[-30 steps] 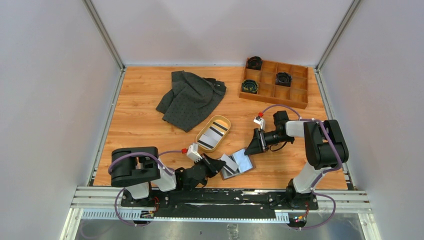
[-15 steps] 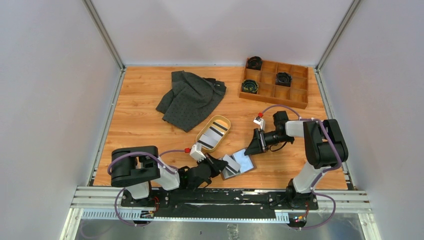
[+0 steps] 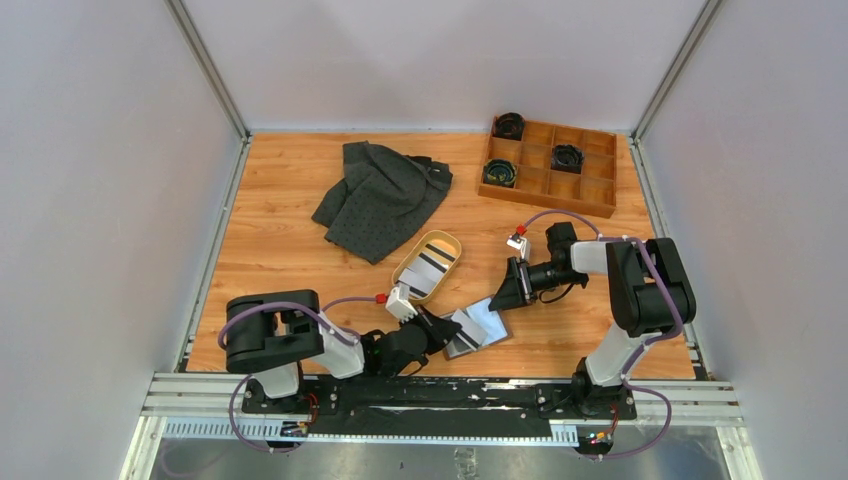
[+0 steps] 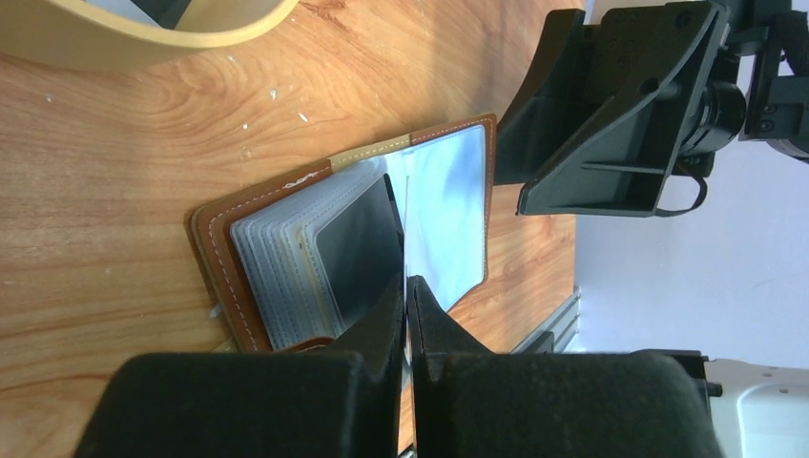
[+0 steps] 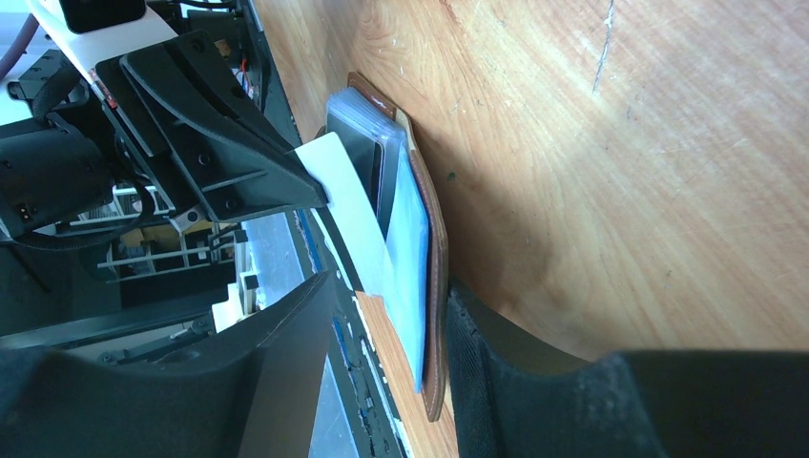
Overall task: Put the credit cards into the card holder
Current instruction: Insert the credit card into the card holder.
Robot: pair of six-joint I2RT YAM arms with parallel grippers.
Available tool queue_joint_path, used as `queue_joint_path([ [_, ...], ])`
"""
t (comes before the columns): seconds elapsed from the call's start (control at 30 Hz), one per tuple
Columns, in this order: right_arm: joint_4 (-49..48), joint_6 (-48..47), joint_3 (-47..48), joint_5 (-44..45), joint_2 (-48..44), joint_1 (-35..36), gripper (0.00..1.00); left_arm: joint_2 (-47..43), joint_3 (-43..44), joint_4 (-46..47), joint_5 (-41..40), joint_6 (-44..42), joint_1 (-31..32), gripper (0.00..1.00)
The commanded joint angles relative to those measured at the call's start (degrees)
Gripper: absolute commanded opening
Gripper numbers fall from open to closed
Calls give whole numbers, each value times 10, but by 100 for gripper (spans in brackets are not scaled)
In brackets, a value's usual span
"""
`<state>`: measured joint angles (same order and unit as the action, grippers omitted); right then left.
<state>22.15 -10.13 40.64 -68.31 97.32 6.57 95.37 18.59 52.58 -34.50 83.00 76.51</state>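
The brown leather card holder (image 3: 484, 324) lies open on the table near the front, with clear sleeves and a dark card (image 4: 358, 253) in one sleeve. My left gripper (image 3: 441, 329) is shut on a white credit card (image 3: 462, 324), seen edge-on in the left wrist view (image 4: 406, 224), its tip at the holder's (image 4: 248, 277) sleeves. My right gripper (image 3: 503, 291) is open at the holder's far edge. In the right wrist view the holder's cover (image 5: 437, 286) stands between my open jaws (image 5: 391, 283), close to the right finger. The white card (image 5: 348, 205) shows there too.
An oval tan tray (image 3: 412, 270) with more striped cards (image 3: 430, 263) sits just behind the left gripper. A dark cloth (image 3: 385, 195) lies further back. A wooden compartment box (image 3: 590, 185) with black coils stands at the back right.
My left gripper has edged to the right with the white card, closer over the open holder. The right arm has not moved.
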Motion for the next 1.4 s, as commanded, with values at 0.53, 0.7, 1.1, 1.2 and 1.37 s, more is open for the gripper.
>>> queue_joint_path([
  [0.53, 18, -8, 13, -6, 8, -6, 49, 34, 25, -67, 98, 13, -41, 0],
  [0.7, 19, -9, 13, -7, 8, -6, 49, 46, 31, -66, 119, 11, -52, 0],
  [1.1, 22, -10, 14, -8, 9, -6, 49, 53, 36, -65, 151, 16, -60, 0],
  [1.2, 22, -10, 14, -8, 10, -6, 49, 51, 34, -65, 162, 18, -63, 0],
  [1.37, 22, -10, 15, -9, 10, -5, 49, 44, 27, -65, 175, 20, -70, 0],
])
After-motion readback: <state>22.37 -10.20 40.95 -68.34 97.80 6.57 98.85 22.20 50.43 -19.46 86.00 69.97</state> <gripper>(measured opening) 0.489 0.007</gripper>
